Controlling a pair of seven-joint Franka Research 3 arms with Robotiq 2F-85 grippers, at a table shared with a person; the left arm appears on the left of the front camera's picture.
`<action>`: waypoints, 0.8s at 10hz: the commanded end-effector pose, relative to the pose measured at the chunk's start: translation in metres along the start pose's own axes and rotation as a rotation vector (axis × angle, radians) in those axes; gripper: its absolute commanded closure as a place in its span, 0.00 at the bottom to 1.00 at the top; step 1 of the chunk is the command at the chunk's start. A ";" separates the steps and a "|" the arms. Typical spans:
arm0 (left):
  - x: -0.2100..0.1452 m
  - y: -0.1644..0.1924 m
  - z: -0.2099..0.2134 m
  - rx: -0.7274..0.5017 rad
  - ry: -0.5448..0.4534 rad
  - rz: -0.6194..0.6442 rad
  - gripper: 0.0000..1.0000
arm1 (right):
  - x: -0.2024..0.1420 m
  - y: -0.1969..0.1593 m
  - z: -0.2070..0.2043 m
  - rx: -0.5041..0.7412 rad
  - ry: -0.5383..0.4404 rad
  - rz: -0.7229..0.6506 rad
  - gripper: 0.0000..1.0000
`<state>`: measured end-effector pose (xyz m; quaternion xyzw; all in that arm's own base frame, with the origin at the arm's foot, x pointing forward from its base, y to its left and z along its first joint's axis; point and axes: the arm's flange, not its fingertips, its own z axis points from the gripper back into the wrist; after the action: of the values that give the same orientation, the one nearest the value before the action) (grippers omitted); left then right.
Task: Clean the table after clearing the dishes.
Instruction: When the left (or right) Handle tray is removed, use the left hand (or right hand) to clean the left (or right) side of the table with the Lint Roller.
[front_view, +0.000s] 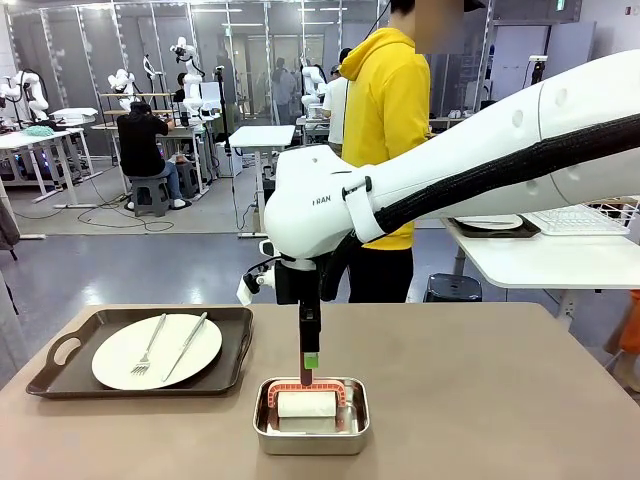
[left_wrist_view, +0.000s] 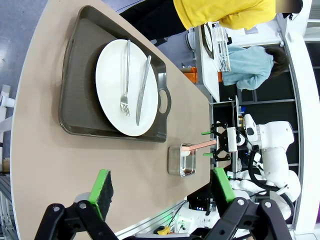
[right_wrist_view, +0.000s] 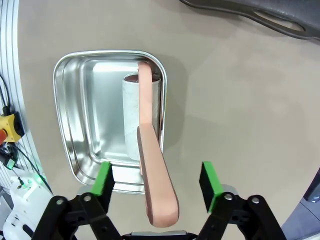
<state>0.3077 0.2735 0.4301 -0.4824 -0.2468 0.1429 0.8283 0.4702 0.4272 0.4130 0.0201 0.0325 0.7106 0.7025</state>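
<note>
The right hand (right_wrist_view: 157, 175) stands over the small steel pan (right_wrist_view: 85, 100). Its jaws are at a middle width, one on each side of the pink handle (right_wrist_view: 157, 190) of the lint roller (right_wrist_view: 141, 115). The green pads (right_wrist_view: 105, 179) do not touch the handle; a gap shows on both sides. The roll lies in the pan just below the hand, and the handle rises up between the fingers.

The left hand (left_wrist_view: 161, 186) hangs wide over the near part of the desk (front_view: 480, 400) and holds nothing.

One dark tray (front_view: 235, 360) is on the desk, to the robot's left of the right hand and well apart from it. It carries a white plate (front_view: 120, 355) with a fork (front_view: 150, 345) and a knife (front_view: 187, 345). A second tray with a plate (front_view: 495, 222) seems to sit on the white side table, far beyond the hand.

I see these risks:
- The handle is smooth and curved. If the pads close on it off-centre, it may turn or slip out.
- The sticky roll may cling to the light pan, so lifting may drag or tip the pan.
- The desk is not fully cleared. Rolling towards the tray could push it, and the loose fork and knife may slide off the plate.
</note>
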 end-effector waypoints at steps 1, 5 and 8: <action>-0.001 -0.002 0.003 -0.013 0.001 -0.004 0.00 | -0.006 0.011 -0.003 -0.016 -0.017 0.019 0.37; -0.001 -0.002 0.003 -0.013 0.001 -0.004 0.00 | 0.001 0.009 -0.003 -0.016 -0.024 0.024 0.75; -0.001 -0.002 0.003 -0.013 0.001 -0.004 0.00 | 0.002 0.010 -0.004 -0.014 -0.024 0.014 0.96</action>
<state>0.3077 0.2735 0.4301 -0.4824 -0.2468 0.1429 0.8283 0.4650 0.4318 0.4124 0.0224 0.0292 0.7140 0.6991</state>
